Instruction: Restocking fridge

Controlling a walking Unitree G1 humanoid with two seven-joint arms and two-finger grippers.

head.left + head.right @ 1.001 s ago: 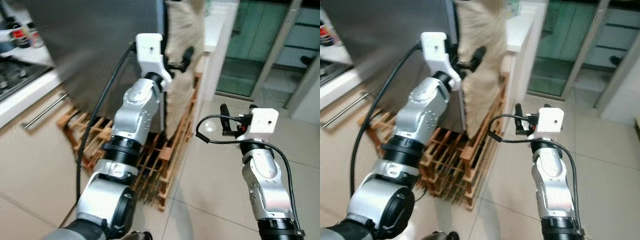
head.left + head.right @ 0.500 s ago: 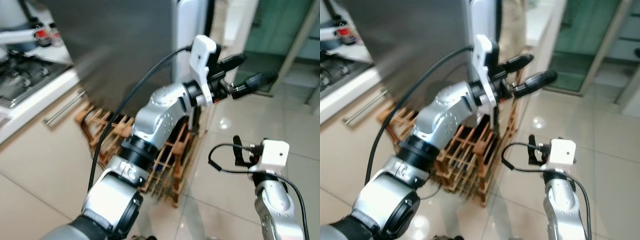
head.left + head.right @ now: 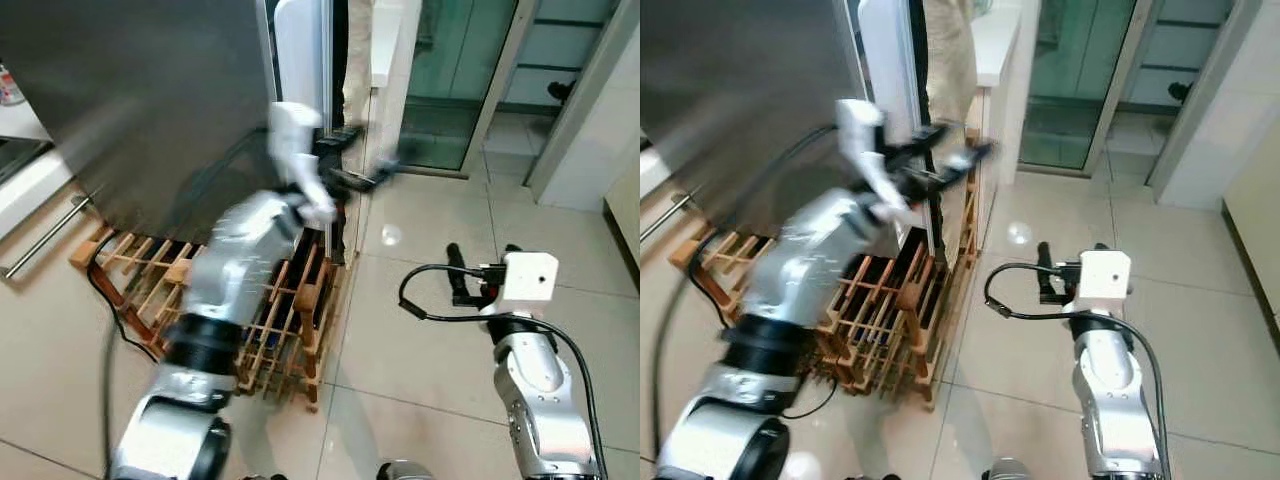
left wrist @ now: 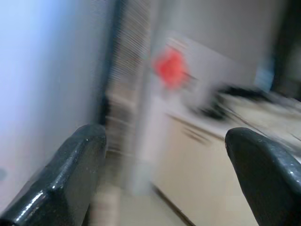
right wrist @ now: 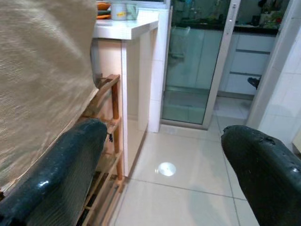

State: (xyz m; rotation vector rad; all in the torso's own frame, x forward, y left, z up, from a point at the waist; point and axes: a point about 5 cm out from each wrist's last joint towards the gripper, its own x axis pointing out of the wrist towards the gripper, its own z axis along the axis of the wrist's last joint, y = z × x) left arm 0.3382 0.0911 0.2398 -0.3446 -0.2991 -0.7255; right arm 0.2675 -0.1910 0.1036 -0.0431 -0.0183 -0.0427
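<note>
The robot stands on pale floor tiles facing the fridge (image 3: 150,100), a tall appliance with a dark steel side and a white door edge (image 3: 300,60) running up its front corner. Its left arm is raised and blurred, and the left gripper (image 3: 362,172) sits right beside that white edge, fingers spread well apart with nothing held between them; in the left wrist view the two black fingertips (image 4: 70,174) stand wide apart against a smeared background. A wooden rack (image 3: 270,330) of slatted compartments stands on the floor against the foot of the fridge, with a dark cable trailing by its left end. A beige cloth (image 3: 950,50) hangs just past the fridge edge, next to a white counter (image 3: 1000,30). The right gripper (image 3: 480,275) hovers high over the bare tiles, well apart from the rack, its fingers also open wide and empty, as the right wrist view shows with the cloth and rack ahead of it. Beyond, a glass sliding door (image 3: 450,80) stands partly open to the next room.
</note>
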